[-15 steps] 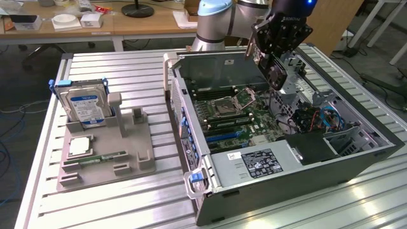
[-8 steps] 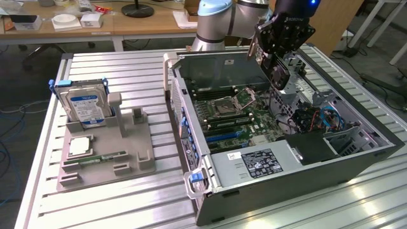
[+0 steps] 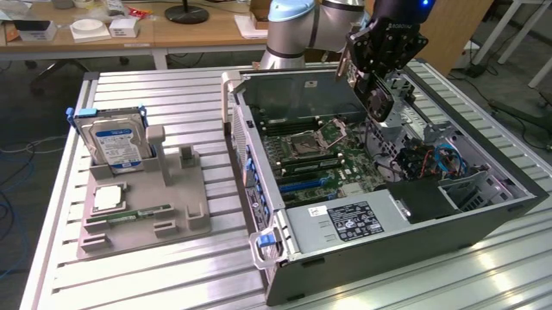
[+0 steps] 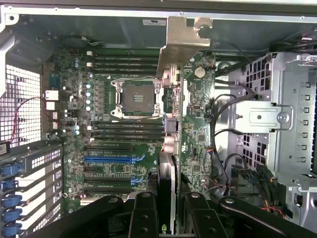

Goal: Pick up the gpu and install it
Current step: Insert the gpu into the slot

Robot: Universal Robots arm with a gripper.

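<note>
Your gripper (image 3: 373,76) is clamped on the gpu (image 3: 382,103), 1 finger on each face. In the wrist view the black fingers (image 4: 143,218) squeeze the card (image 4: 167,173) edge-on, its silvery bracket (image 4: 181,42) at the far end. The card hangs on edge above the open computer case (image 3: 388,252), over the motherboard (image 3: 345,165), touching no slot.

Under it you have the bare CPU socket (image 4: 137,96), rows of dark memory slots (image 4: 126,59) on both sides of it, and the expansion slots, 1 of them blue (image 4: 109,159). Loose black cables (image 4: 223,124) loop just beside the board, and a perforated metal drive cage (image 4: 292,124) stands past them. In the exterior view, blue cables (image 3: 444,158) lie in the case toward that view's right, and the power supply (image 3: 350,223) fills the near corner. Its white-on-black label is too small to read. White lettering on the gripper body reads ROBOTIQ.

Well apart, on the exterior view's left, a grey holder (image 3: 185,219) rests on the slatted metal table (image 3: 129,284). It carries an upright hard drive (image 3: 116,145) with a blue-and-white label, a square silver processor (image 3: 108,197), and a narrow green memory stick (image 3: 129,214) lying flat. A wooden desk (image 3: 198,35) with small white boxes stands behind the table.
</note>
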